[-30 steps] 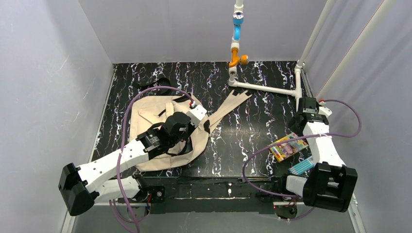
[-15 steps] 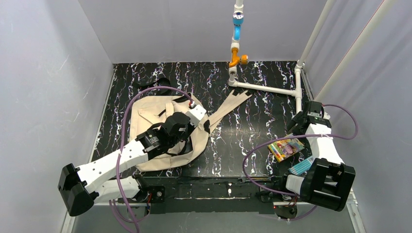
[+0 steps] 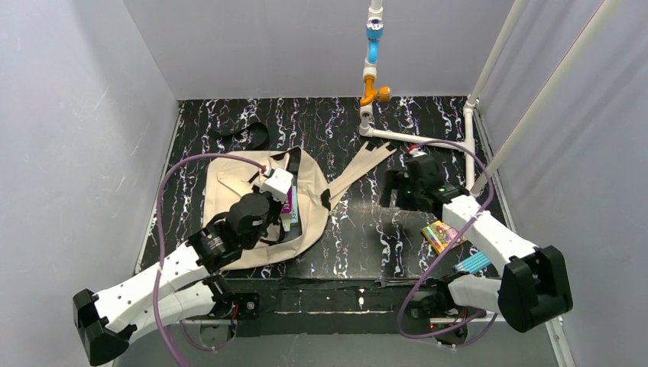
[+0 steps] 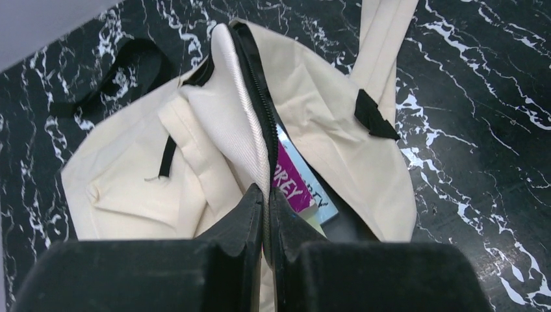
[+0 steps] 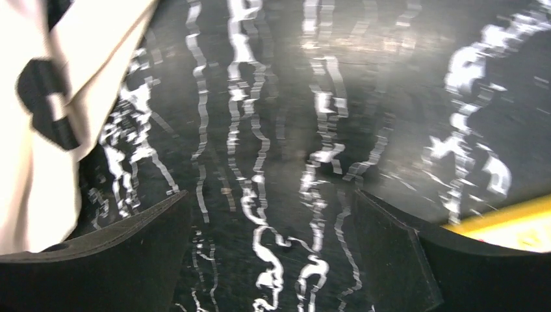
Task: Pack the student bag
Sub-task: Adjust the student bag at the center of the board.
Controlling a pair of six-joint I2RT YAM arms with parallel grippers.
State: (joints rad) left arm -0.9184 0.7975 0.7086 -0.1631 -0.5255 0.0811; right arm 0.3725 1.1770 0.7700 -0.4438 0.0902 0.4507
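The student bag (image 3: 229, 182) was laid at the table's (image 3: 359, 229) left, its zipper edge pinched and raised by the clenched left gripper (image 4: 266, 195), presumably to hold the mouth open. One magenta book (image 4: 291, 187) was seen inside. One colourful book (image 3: 442, 234) and one blue pack (image 3: 475, 262) were seen near right. The right gripper (image 5: 269, 201) was spread wide, empty.

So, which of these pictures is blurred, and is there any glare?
Right wrist view: blurred, the white veins of the table are smeared, and there is pale glare near the top edge. Left wrist view: sharp on the student bag. Top view: sharp and evenly lit, no strong glare.
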